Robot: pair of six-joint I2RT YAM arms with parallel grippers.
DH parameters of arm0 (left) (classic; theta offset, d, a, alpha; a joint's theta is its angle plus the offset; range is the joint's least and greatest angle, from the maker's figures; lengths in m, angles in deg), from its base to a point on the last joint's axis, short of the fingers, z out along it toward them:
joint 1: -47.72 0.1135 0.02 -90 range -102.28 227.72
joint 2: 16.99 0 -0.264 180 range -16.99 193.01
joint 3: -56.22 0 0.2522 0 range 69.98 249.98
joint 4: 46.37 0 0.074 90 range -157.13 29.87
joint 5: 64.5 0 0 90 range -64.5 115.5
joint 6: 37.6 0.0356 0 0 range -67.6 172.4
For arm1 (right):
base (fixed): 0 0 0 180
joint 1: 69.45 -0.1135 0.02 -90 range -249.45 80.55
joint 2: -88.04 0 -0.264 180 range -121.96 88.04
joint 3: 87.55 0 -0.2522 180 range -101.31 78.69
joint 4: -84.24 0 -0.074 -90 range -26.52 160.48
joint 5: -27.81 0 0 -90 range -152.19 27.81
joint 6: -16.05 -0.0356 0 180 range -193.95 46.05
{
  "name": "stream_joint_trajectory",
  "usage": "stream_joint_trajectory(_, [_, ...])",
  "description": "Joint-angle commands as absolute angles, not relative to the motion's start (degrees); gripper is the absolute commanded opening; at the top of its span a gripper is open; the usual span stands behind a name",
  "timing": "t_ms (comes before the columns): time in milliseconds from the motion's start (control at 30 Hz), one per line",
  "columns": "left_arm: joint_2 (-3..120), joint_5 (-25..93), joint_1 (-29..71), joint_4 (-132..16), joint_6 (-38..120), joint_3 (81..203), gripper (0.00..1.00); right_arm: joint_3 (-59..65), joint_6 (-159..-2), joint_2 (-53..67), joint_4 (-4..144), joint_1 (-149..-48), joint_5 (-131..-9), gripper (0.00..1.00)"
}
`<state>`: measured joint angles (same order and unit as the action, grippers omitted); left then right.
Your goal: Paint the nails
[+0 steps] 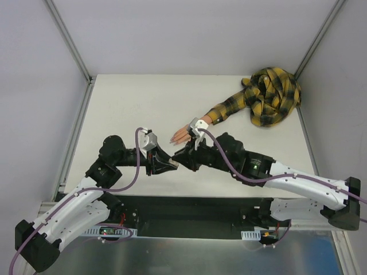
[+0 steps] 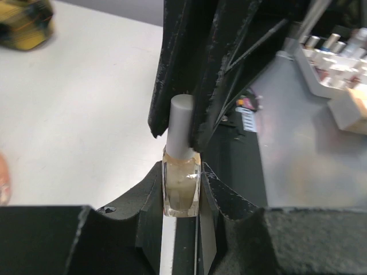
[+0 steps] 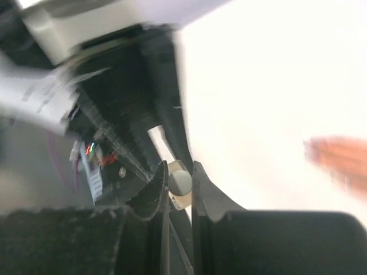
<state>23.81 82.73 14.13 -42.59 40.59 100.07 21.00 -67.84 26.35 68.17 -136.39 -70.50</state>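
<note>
A small clear bottle of beige polish with a grey cap is clamped upright between my left gripper's fingers. My right gripper is closed around that cap; the right wrist view is blurred. In the top view the two grippers, left and right, meet tip to tip at the table's middle. The peach mannequin hand lies just behind them, its fingers pointing left. Its nails are too small to make out. The yellow-black plaid sleeve runs back right to a bundle.
The white table is edged by metal frame rails at left and right. A rack of small bottles shows off the table in the left wrist view. The arm bases stand along the near edge.
</note>
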Motion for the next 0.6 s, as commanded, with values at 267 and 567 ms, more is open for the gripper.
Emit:
stream_joint_trajectory(267, [20.98,62.41,14.58,-47.04,51.08,102.15,0.0,4.87,-97.16,12.28,51.84,-154.27,-15.84,0.01])
stream_joint_trajectory(567, [23.53,74.09,14.58,-46.16,49.32,103.2,0.0,9.16,-80.92,24.22,53.59,-149.09,-32.35,0.8])
